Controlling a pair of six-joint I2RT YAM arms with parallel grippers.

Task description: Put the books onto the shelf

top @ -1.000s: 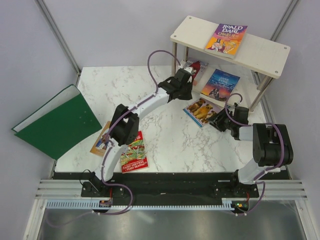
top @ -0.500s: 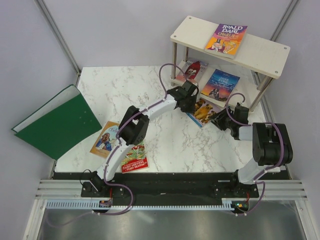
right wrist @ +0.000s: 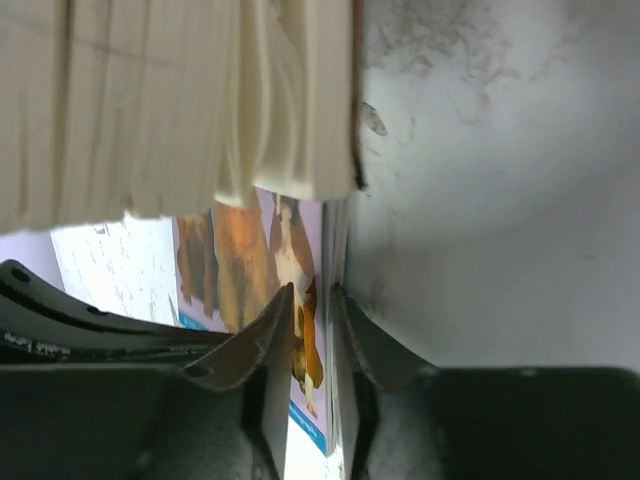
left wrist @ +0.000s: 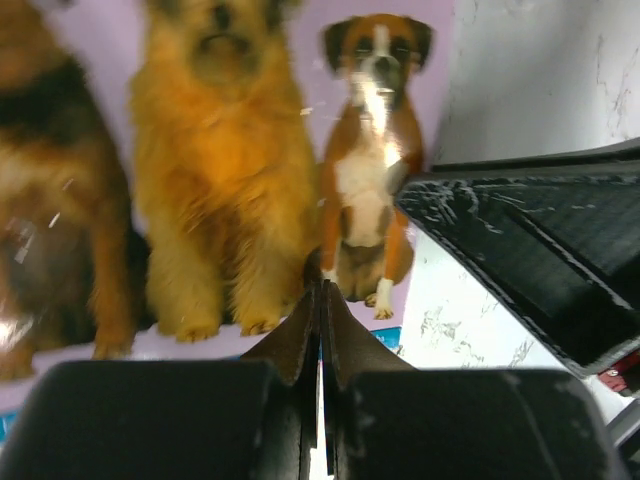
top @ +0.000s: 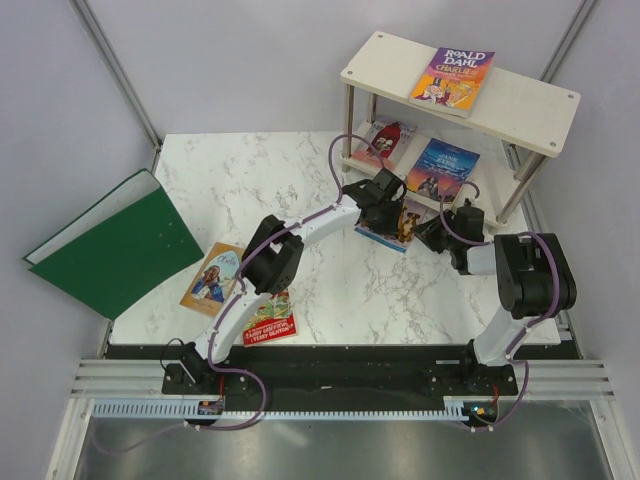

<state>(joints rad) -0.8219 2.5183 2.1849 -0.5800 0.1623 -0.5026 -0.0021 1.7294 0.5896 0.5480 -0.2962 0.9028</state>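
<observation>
At the left edge the green folder overhangs the marble worktop. Right of it, in the lower left, lie 2 books: the tan book and the red-green Treehouse book. At centre the left pincer is pressed together, its tips on the dogs book. The right pincer has its fingers narrowly apart around that book's edge; whether they pinch it I cannot tell. In the upper right, the shelf holds the Roald Dahl book on top, and the red figure book and dark blue book below.
</observation>
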